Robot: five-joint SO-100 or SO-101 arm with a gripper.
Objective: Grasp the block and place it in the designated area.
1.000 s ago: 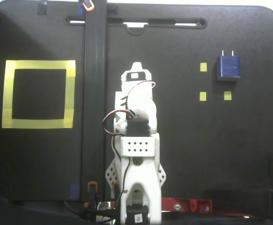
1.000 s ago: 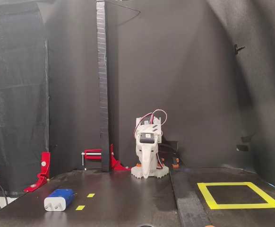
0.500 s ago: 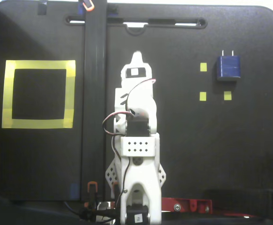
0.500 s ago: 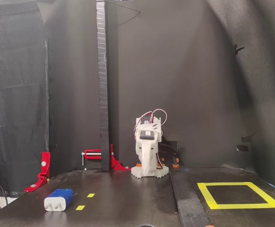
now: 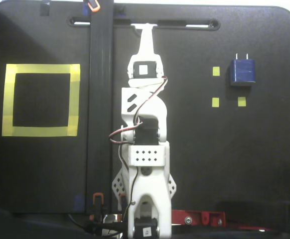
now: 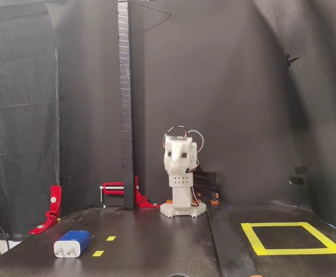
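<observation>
Stretched further toward the top of the frame than a second earlier: arm (image 5: pixel 144 149) extended up the middle of the overhead-looking fixed view, gripper (image 5: pixel 147 31) now reaching the slot near the upper edge. Seen only as one narrow white tip there; state of the fingers impossible to tell. Block (image 5: pixel 242 71) lying upper right on the worktop (image 5: pixel 264 164), prongs pointing to the top edge, well apart from the gripper, unmoved. Three small yellow markers (image 5: pixel 216 71) just left of and below it. Designated area (image 5: pixel 41 99) at mid left, beyond the dark vertical strip (image 5: pixel 100 109), holding nothing inside its black interior.

From the low front-facing fixed view: arm (image 6: pixel 179 173) raised from its earlier folded droop, upper part lifted at frame centre, fingers seen end-on in front of the arm body. Block (image 6: pixel 72 243) at lower left, prongs end toward the camera, resting flat. Designated area (image 6: pixel 293 238) at lower right, likewise bare.

Possible trouble, judged from this layout: long swing to the side needed, so a descent slightly off could nudge the block along the smooth worktop instead of straddling it; smooth-looking faces might slip from a shallow pinch; carrying it across, a low pass could clip the raised dark strip; release near the tape might leave it on the yellow border, not inside.
</observation>
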